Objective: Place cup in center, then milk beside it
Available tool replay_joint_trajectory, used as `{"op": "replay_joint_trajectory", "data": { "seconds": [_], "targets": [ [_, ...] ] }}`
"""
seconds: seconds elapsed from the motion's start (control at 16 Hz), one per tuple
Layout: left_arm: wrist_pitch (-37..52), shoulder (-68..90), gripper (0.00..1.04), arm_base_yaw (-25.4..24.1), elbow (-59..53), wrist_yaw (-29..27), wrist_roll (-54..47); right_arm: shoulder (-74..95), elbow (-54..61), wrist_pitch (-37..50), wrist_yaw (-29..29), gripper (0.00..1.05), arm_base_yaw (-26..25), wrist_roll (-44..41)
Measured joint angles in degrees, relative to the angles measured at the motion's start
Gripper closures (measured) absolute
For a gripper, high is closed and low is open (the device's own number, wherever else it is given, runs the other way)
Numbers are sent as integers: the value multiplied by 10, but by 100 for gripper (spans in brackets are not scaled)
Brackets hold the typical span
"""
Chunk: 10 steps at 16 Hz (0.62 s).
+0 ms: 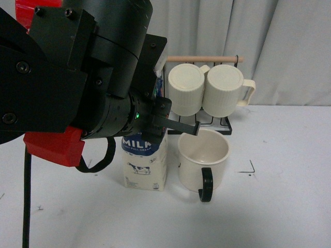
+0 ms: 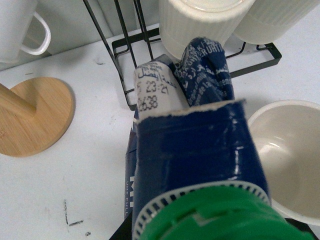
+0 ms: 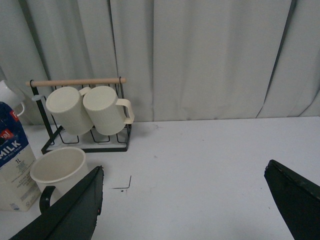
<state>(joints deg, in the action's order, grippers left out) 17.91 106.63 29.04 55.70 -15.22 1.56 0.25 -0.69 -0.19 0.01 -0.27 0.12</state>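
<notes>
1. The milk (image 1: 145, 166) stands upright on the white table (image 1: 289, 206), long axis vertical. Its printed front faces the robot. It is just beside the cup (image 1: 203, 155), on the cup's left, with a narrow gap between them.
2. The cup sits upright, mouth up, with its black handle (image 1: 206, 184) pointing toward the robot. A small black corner mark (image 1: 249, 168) lies on the table to its right.
3. The left hand (image 1: 170, 124) is over the top of the milk. I cannot tell whether it grips the carton. The right hand (image 3: 184, 175) is spread wide and empty above bare table.
4. White "MILK" on blue, a cow picture and "1L" can be read. Black stamps "23-21" and "2638" mark the top fold behind the green cap (image 2: 210, 215).
5. Behind them, a black wire rack (image 1: 227, 125) with a wooden bar carries two ribbed mugs (image 1: 186, 89). Pale curtains (image 3: 210, 55) close the back.
</notes>
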Motion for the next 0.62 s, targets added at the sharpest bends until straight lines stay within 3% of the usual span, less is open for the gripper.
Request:
{"op": "replay_joint_trajectory", "data": {
  "seconds": [0.19, 0.44, 0.62],
  "targets": [
    [2, 0, 82, 0, 0, 5, 10, 0, 0, 0, 0, 6, 0, 0],
    [14, -19, 44, 2, 2, 8, 15, 0, 0, 0, 0, 6, 0, 0],
    [61, -97, 8, 2, -63, 40, 15, 0, 0, 0, 0, 6, 0, 0]
  ]
}}
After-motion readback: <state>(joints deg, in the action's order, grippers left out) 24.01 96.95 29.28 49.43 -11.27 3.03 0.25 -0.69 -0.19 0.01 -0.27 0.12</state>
